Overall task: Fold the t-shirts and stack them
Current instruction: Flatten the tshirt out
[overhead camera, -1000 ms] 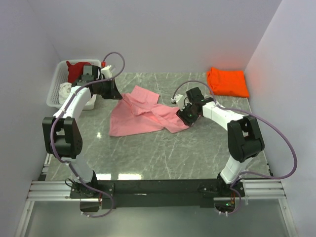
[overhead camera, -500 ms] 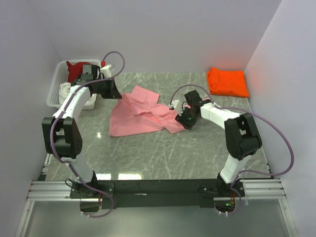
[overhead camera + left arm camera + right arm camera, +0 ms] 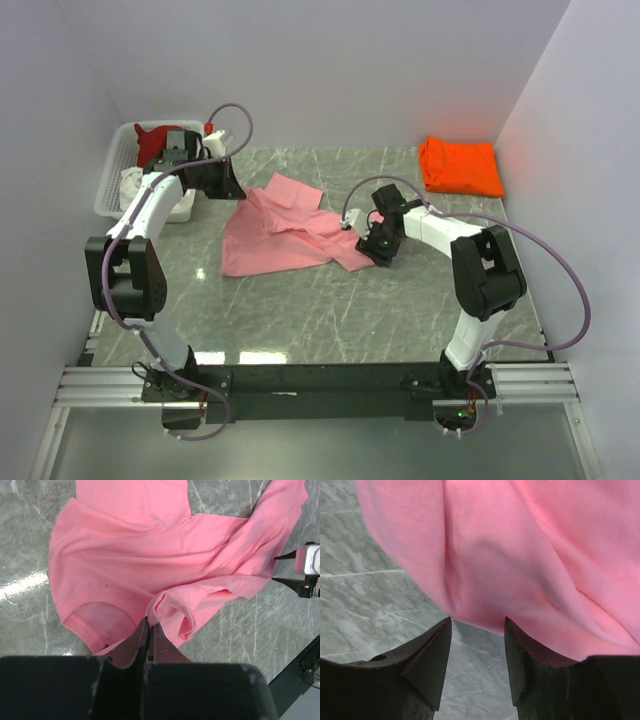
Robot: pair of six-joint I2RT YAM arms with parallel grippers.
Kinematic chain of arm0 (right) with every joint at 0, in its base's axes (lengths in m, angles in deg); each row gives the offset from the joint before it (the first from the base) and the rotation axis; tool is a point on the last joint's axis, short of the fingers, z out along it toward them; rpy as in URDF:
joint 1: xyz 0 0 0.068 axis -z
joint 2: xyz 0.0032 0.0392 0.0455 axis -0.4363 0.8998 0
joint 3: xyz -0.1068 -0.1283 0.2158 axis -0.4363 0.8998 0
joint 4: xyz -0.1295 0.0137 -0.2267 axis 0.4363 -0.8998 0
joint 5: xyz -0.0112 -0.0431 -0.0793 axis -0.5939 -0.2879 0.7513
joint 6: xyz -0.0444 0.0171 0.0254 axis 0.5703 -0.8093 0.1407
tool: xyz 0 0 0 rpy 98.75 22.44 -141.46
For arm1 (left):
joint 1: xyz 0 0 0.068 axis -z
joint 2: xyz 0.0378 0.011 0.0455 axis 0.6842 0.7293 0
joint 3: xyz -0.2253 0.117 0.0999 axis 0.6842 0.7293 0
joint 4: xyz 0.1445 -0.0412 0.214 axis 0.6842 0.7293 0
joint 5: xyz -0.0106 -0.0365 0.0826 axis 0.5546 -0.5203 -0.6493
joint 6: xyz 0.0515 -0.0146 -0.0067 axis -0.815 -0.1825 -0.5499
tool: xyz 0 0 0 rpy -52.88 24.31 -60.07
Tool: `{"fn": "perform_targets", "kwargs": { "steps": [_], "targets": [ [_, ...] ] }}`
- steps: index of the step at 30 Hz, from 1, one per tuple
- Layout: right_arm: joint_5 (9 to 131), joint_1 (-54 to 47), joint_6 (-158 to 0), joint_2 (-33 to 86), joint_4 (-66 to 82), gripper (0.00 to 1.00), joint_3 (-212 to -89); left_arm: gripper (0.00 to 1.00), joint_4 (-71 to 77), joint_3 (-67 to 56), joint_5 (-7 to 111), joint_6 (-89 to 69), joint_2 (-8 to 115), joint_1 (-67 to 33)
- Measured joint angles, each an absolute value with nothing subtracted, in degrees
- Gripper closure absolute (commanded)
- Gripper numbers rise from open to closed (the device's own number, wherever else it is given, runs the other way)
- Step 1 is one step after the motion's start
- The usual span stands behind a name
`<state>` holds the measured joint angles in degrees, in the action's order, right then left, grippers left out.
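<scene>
At the right-hand hem of the pink t-shirt [image 3: 285,235], which lay crumpled in the middle of the table [image 3: 330,310], the right tool [image 3: 477,625] had crept downward over the last second. Its jaws, about half open, now straddled the cloth's edge without closing on it. The left tool [image 3: 148,632] had not moved. It sat pressed narrow at the shirt's far-left corner, apparently pinching a fold (cloth ran right up to its tips). With two corners nearly in hand, spreading the shirt flat looked the likely next step. The orange t-shirt [image 3: 462,166] lay folded at the far right.
</scene>
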<state>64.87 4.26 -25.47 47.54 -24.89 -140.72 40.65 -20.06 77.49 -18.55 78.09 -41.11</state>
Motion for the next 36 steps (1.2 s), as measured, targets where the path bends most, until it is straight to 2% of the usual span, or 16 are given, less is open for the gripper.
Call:
{"fn": "perform_targets", "kwargs": {
  "steps": [14, 17, 20, 23, 24, 26, 31, 36],
  "targets": [
    [61.7, 6.1, -19.9, 47.7, -31.6, 0.44, -144.3, 0.99, 42.4, -21.5, 77.5, -19.5, 78.9, -41.2],
    [62.9, 5.9, -19.6, 50.0, -31.6, 0.48, -145.3, 1.0, 42.6, -21.7, 77.5, -19.6, 78.9, -41.2],
    [64.7, 5.7, -19.5, 53.5, -31.4, 0.56, -147.4, 1.0, 42.8, -22.0, 77.5, -19.6, 79.2, -41.2],
    [66.4, 5.4, -18.8, 54.0, -31.0, 0.75, -147.7, 1.0, 42.8, -22.6, 77.5, -20.0, 79.8, -41.3],
    [66.8, 5.3, -18.7, 54.0, -30.9, 0.91, -147.6, 1.0, 42.9, -22.7, 77.5, -20.4, 79.9, -41.3],
    [67.9, 5.1, -18.1, 53.7, -30.6, 1.0, -147.1, 1.0, 43.1, -22.9, 77.5, -21.0, 80.1, -41.4],
    [67.8, 5.1, -18.4, 48.0, -33.0, 1.0, -143.3, 1.0, 44.4, -24.2, 78.5, -22.5, 80.0, -42.2],
    [63.5, 4.9, -18.8, 32.8, -42.1, 1.0, -141.6, 0.99, 47.2, -22.2, 80.5, -25.5, 76.8, -42.9]
  ]
}}
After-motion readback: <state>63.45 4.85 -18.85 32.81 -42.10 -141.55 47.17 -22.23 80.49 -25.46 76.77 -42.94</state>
